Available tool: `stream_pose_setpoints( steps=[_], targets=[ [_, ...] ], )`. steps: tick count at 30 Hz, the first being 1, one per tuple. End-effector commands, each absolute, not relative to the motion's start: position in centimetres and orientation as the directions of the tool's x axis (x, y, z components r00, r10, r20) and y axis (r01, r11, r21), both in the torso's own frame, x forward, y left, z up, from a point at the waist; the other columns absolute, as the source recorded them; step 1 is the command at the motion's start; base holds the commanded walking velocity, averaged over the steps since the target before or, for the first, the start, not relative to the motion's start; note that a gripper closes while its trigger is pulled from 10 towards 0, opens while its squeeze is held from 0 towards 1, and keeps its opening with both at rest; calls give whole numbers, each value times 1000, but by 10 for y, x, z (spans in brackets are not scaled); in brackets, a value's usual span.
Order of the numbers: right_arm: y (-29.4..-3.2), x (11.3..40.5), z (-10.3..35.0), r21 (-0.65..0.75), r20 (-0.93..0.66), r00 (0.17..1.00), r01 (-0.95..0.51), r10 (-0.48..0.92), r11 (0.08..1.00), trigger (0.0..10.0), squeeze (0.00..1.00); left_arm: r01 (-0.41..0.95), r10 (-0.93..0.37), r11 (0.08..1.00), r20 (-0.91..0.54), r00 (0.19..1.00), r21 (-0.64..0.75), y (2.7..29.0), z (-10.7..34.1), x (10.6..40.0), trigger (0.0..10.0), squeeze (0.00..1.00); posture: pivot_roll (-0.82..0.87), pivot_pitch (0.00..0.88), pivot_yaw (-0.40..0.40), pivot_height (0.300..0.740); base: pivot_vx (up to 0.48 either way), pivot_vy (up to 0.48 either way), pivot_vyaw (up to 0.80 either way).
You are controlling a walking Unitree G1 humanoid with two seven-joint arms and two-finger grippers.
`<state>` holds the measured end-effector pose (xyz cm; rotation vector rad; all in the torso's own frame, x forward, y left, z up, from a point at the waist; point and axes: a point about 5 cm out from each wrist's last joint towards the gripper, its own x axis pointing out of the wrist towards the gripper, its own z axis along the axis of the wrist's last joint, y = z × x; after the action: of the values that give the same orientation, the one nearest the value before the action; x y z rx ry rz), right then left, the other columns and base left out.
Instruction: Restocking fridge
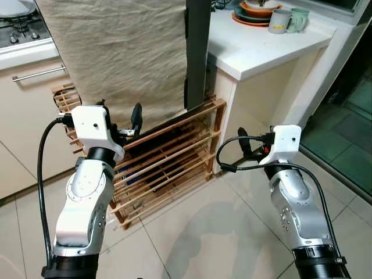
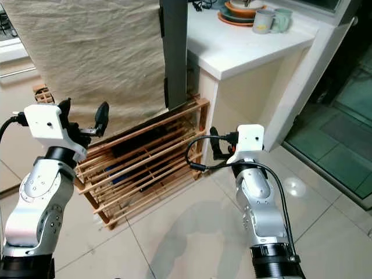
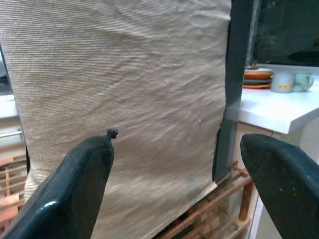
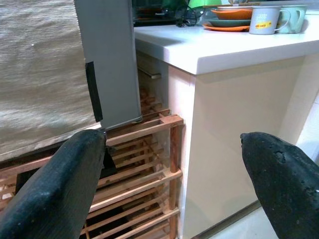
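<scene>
Standing just ahead of both arms is a wooden rack (image 1: 168,168), low on the floor, its long side running left to right. No food can be seen, but on the rack stands a fridge. A big cloth (image 1: 116,52) hangs over it. The left gripper (image 3: 174,184) is nearer, fingers apart. The right gripper (image 4: 169,184) is apart too, beside the white counter (image 1: 261,49) holding 2 mugs (image 1: 289,20).

A beige cloth (image 1: 116,52) hangs over a fridge on a low wooden rack (image 1: 168,157) on the tiled floor (image 1: 203,232). To the right, a white counter (image 1: 261,46) carries stacked plates (image 1: 253,13) and two mugs (image 1: 289,20) at its far end. A stove (image 1: 20,29) sits far left.
</scene>
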<state>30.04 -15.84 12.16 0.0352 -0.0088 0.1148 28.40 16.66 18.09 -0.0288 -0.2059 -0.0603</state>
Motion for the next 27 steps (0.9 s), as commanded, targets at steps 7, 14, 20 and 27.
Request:
stream_pose_setpoints(
  steps=[7, 14, 20, 27],
  targets=[
    [-153, 298, 134, 1, 71, 985, -155, 155, 988, 10000, 0, 1, 3, 1000, 168, 986, -23, 169, 185, 308, 10000, 0, -61, 0, 20, 740, 185, 0, 215],
    [-144, 301, 139, -4, 97, 976, -196, 196, 981, 10000, 0, 45, -43, 999, 152, 987, -8, 156, 183, 315, 10000, 0, -73, 0, 34, 740, 463, 0, 254],
    [-145, 302, 138, 15, 95, 981, -169, 167, 985, 10000, 0, 75, -81, 996, 143, 986, 46, 148, 185, 321, 10000, 0, -72, 0, 46, 740, 147, 0, 0],
    [-139, 300, 140, 11, 117, 975, -191, 189, 981, 10000, 0, 69, -67, 998, 196, 978, -5, 148, 199, 329, 10000, 0, -77, 0, 60, 740, 0, 0, 82]
  ],
)
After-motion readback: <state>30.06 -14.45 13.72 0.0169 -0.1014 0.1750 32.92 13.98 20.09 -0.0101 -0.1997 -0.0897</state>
